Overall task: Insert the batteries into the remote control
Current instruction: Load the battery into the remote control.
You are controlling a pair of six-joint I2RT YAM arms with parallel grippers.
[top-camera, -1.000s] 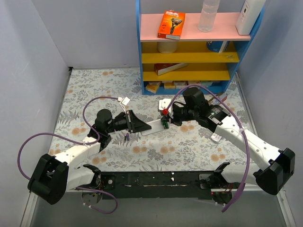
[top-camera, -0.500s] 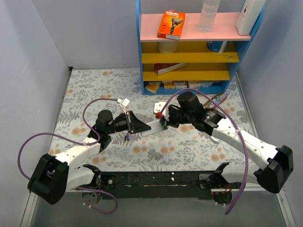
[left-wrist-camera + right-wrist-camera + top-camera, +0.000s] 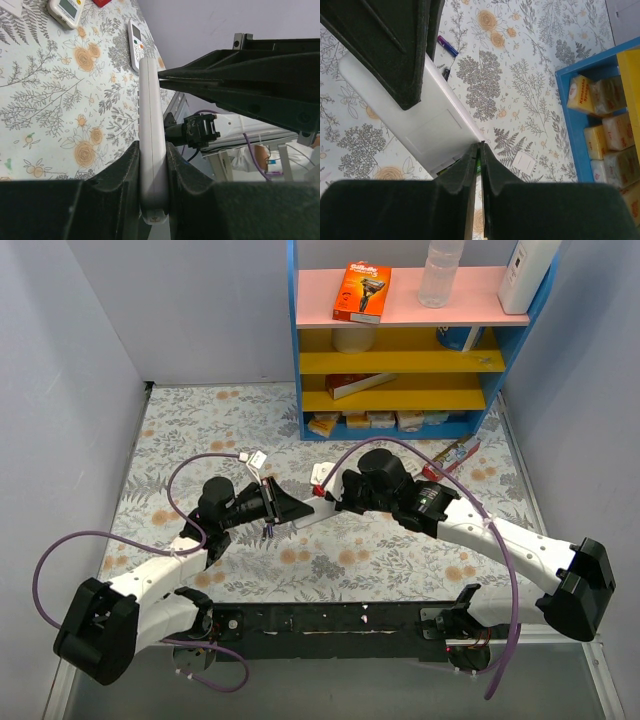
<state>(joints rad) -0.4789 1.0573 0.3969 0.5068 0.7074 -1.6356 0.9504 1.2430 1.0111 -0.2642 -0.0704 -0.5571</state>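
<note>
- L fingers (image 3: 122, 172) clamp the remote control (image 3: 151, 130) by its flat faces, mid-tabletop (image 3: 520, 75); I keep that grip rigid.
- R fingers (image 3: 462, 172) are closed at its compartment end; go slow, square to slot. Green sliver between them, can't tell if batt.
- Remote: slim, plain white back showing.
- Spare batteries (image 3: 447, 46) lie near it.

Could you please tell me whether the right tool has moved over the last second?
Yes. In the top view the right tool has slid left, toward the blue shelf's left post.

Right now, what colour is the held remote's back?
The remote control is plain white; right wrist view.
</note>
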